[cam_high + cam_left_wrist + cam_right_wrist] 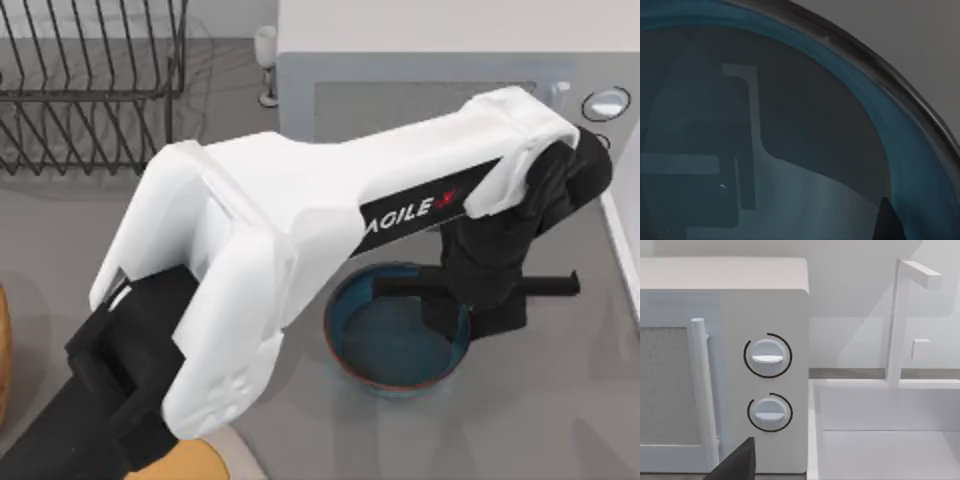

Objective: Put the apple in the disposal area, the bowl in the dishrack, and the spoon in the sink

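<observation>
Top view: left gripper (470, 300) hangs right over the bowl (385, 350), mid-table, nothing visible inside; can't tell if it's grasping. Dishrack (90, 90) sits far left, microwave (450, 60) behind. Left wrist: bowl interior (815, 140) up close. Right wrist: microwave knobs (767, 356), sink (885, 440) beside.

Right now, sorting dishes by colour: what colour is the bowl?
Teal-blue bowl with a reddish-brown rim, clearest in the top view.

The bowl (395, 345) is teal-blue with a reddish-brown rim and darker inside. At ten o'clock, the dishrack (90, 90) is black wire. The bench (560, 420) is grey; the microwave (765, 315) white.
</observation>
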Robot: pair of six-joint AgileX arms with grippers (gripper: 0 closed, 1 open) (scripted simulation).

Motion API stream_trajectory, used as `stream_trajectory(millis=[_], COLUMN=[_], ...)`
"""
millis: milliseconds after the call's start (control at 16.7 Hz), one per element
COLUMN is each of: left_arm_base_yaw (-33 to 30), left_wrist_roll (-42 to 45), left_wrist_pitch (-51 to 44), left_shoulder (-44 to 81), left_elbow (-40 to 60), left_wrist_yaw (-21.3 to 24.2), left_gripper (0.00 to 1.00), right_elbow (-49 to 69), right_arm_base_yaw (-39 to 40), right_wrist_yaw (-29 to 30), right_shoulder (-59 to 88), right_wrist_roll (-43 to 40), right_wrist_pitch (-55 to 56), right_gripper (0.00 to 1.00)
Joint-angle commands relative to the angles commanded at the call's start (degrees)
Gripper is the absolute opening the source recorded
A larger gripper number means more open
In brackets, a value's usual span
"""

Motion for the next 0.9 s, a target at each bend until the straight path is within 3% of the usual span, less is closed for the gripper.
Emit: stream_trajectory(millis=[600,900], left_arm_base_yaw=[-0.2,-0.1], left_wrist_roll=[-0.2,0.0], left_wrist_pitch=[-24.3,-28.8], left_shoulder=[7.3,7.9], left_elbow=[32.0,37.6], left_wrist_yaw=[0.1,0.1], left_gripper=[0.00,0.00], right_elbow=[0.0,0.0], right_arm_base_yaw=[0.0,0.0], right_wrist_yaw=[0.0,0.0], right_shoulder=[0.0,0.0], right_wrist_roll=[0.0,0.0], right_wrist_pitch=[0.0,0.0], right_gripper=[1.00,1.00])
